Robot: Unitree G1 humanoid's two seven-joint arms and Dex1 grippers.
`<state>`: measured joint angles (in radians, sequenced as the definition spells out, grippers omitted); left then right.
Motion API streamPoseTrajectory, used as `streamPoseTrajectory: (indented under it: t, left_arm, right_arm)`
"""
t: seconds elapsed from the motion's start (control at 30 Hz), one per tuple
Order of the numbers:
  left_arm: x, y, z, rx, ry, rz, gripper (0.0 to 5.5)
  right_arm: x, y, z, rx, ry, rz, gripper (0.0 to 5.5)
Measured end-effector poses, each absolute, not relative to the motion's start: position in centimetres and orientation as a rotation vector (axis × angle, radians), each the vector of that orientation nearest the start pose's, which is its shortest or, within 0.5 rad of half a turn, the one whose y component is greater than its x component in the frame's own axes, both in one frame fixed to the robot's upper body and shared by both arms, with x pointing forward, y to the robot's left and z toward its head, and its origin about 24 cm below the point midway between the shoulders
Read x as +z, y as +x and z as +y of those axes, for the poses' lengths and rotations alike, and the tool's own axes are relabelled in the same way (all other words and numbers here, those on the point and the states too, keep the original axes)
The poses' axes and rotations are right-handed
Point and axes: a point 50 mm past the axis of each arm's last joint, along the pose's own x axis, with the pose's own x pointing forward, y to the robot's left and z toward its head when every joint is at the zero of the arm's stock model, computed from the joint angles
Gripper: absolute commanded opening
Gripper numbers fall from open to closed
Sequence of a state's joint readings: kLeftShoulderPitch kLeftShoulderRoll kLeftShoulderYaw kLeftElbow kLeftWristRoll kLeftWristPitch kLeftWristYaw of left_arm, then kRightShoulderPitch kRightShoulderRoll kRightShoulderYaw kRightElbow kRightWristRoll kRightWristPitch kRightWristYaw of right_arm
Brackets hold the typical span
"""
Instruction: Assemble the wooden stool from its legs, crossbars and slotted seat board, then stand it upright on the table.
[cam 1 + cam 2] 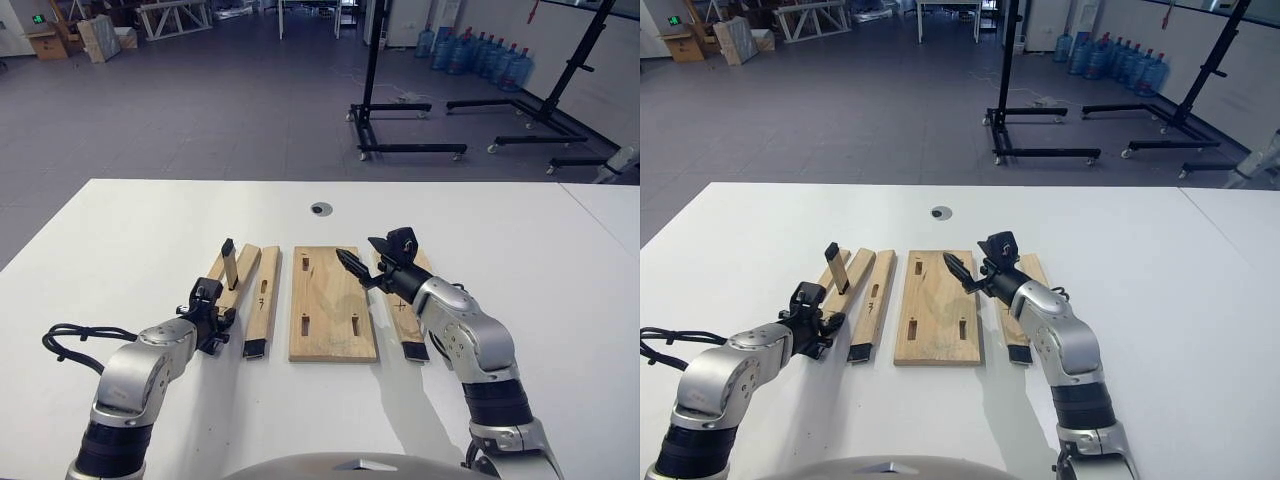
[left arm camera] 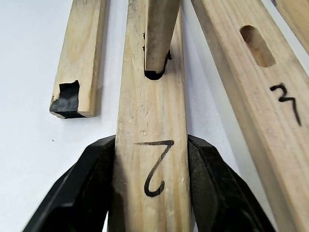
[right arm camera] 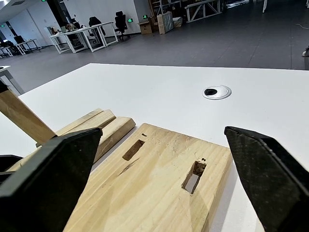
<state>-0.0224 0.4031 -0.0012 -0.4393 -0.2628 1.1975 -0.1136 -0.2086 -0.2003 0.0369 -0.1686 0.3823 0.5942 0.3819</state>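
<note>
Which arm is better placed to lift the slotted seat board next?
Probably right: the right gripper hangs open above the seat board, while the left gripper is shut on the leg marked 2, with a crossbar standing in its slot.

The seat board (image 1: pixel 333 303) is lying flat on the tabletop (image 1: pixel 150 230); the left gripper (image 1: pixel 222 313) is holding a leg (image 1: pixel 243 268), the right gripper (image 1: pixel 367 255) hovering over the board, fingers (image 1: pixel 350 263) apart.

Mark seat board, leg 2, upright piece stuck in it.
seat board (image 1: pixel 333 305): left eye view, middle of top face.
leg 2 (image 2: pixel 152 111): left wrist view, face between numeral and slot.
upright piece (image 2: pixel 159 34): left wrist view, shaft near slot.
</note>
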Motion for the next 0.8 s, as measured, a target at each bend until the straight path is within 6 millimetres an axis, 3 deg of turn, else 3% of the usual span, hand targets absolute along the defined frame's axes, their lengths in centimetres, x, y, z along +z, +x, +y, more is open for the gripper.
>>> streamPoseTrajectory:
  t: [0.1, 0.23, 0.33, 0.4, 0.5, 0.53, 0.63, 0.7, 0.8]
  left_arm:
    - [6.7, 23.0, 21.1, -0.107, 0.183, 0.744, 2.03]
    - [13.6, 26.2, 23.0, -0.094, 0.194, 0.500, 2.03]
    - [19.6, 27.6, 22.1, -0.315, -0.028, 0.245, 2.03]
    - [21.6, 27.3, 20.1, -0.566, -0.182, 0.135, 2.03]
    - [21.3, 26.5, 17.4, -0.840, -0.420, 0.104, 2.02]
    - [21.0, 26.3, 16.2, -0.946, -0.501, 0.097, 2.02]
    - [19.4, 26.2, 14.4, -1.081, -0.679, 0.137, 2.02]
    - [18.1, 26.1, 13.9, -1.109, -0.774, 0.180, 2.02]
    - [18.1, 25.9, 13.3, -1.146, -0.799, 0.185, 2.02]
  right_arm:
    - [8.3, 27.8, -13.0, 0.582, 0.173, 0.223, 4.66]
    - [8.7, 28.4, -13.4, 0.568, 0.184, 0.211, 4.66]
    - [10.3, 29.5, -14.9, 0.540, 0.288, 0.166, 4.66]
    - [13.0, 30.6, -16.1, 0.557, 0.400, 0.100, 4.66]
    - [17.1, 31.4, -17.4, 0.686, 0.574, 0.039, 4.66]
    - [19.4, 31.6, -18.0, 0.761, 0.626, 0.001, 4.66]
    - [23.8, 31.3, -19.2, 0.967, 0.799, -0.076, 4.66]
    - [24.9, 30.6, -19.1, 1.074, 0.851, -0.067, 4.66]
    - [24.6, 30.4, -18.2, 1.120, 0.916, -0.016, 4.66]
